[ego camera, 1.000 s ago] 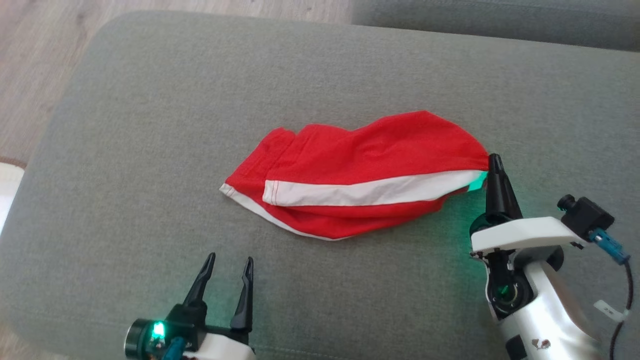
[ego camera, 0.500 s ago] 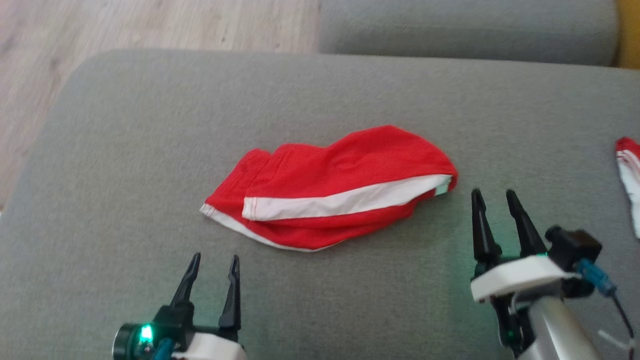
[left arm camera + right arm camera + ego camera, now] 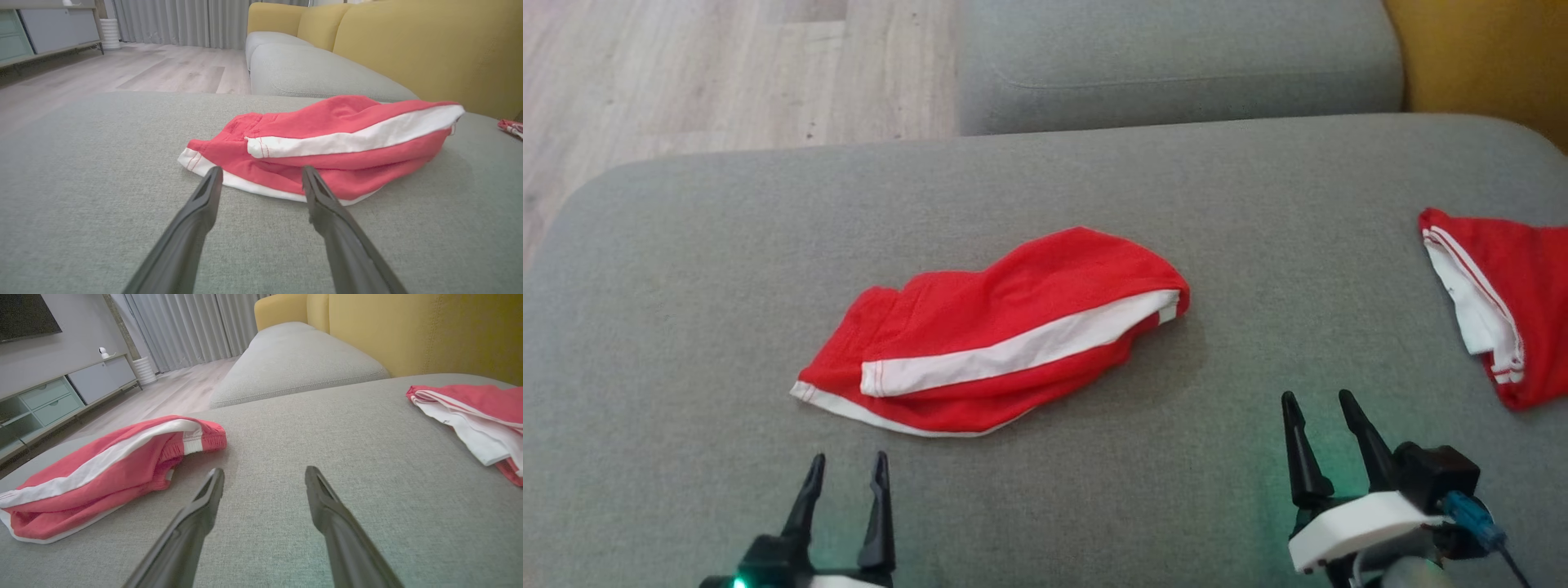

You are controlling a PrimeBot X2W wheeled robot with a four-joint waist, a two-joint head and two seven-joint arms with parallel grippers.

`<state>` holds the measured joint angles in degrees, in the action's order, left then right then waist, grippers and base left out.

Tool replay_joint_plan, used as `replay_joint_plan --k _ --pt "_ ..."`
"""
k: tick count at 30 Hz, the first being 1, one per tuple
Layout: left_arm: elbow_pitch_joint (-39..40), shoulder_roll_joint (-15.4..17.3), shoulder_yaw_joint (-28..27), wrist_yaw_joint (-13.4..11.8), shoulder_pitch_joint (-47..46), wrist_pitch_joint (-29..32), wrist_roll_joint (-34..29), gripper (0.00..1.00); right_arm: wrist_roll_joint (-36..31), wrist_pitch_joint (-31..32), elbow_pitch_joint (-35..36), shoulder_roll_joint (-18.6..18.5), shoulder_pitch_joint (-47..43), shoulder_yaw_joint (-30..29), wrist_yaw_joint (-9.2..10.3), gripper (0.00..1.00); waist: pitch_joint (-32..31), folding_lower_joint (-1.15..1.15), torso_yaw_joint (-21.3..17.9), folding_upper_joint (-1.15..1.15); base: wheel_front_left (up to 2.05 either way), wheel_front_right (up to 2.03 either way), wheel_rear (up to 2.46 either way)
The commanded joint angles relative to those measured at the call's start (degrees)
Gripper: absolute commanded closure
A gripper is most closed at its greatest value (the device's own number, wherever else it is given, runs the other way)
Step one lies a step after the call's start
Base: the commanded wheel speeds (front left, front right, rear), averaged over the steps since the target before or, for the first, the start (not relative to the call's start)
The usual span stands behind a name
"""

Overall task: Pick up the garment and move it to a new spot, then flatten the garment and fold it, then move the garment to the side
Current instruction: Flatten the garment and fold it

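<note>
Garment (image 3: 988, 343) lies on cushion (image 3: 686, 286), second garment (image 3: 1503, 302) well right.

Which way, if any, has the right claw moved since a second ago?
Yes. The right claw, shut at the red shorts' waistband end before, now stands open, pulled back toward the robot, grey cushion showing between them. Camera also shifted.

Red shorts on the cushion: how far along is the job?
Done so far: the red shorts lie folded over, white stripe up, on the cushion. In hand: nothing; the left pincer and right pincer stand open, clear of the cloth. Left: probably moving them aside, perhaps towards the other red garment.
</note>
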<state>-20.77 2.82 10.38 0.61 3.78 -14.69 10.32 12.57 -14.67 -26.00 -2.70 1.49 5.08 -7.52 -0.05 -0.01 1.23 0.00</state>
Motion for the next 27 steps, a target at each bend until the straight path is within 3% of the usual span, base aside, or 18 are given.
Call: replay_joint_plan --k 1,6,14,23,24,25,27 --pt "1.7 0.1 -2.6 0.8 -3.6 -0.3 1.8 0.00 -0.5 -0.3 1.5 -0.2 1.7 1.5 0.03 0.00 0.7 0.01 -0.6 0.00 0.00 0.00 0.00" --pt "-1.2 0.1 -3.9 3.7 -9.0 -0.3 6.5 0.00 -0.5 -0.3 1.8 -0.2 3.2 2.4 0.03 0.00 3.2 0.01 -1.9 0.00 0.00 0.00 0.00" --pt "-10.7 0.1 -5.0 6.3 -17.5 -0.3 14.1 0.00 -0.6 -0.3 2.0 -0.2 5.5 3.1 0.03 0.00 7.2 0.01 -4.0 0.00 0.00 0.00 0.00" --pt "-15.8 0.1 -1.8 6.9 -21.4 -0.3 18.3 0.00 -0.8 -0.3 1.8 -0.2 6.8 2.0 0.03 0.00 9.8 0.01 -5.4 0.00 0.00 0.00 0.00" --pt "-16.1 0.1 -1.1 6.9 -21.5 -0.3 18.4 0.21 -0.7 -0.3 1.8 -0.2 6.8 1.9 0.03 0.00 9.9 0.01 -5.5 0.00 0.00 0.00 0.00" --pt "-16.2 0.1 -0.5 6.9 -21.6 -0.3 18.1 1.00 -0.6 -0.3 1.8 -0.2 6.9 1.9 0.03 0.00 9.9 0.01 -5.5 0.00 0.00 0.00 0.00" --pt "-15.1 0.2 0.0 6.9 -21.9 -0.3 17.5 1.00 -0.3 -0.3 1.8 -0.2 7.0 2.0 0.03 0.00 9.9 0.01 -5.6 0.00 0.00 0.00 0.00"
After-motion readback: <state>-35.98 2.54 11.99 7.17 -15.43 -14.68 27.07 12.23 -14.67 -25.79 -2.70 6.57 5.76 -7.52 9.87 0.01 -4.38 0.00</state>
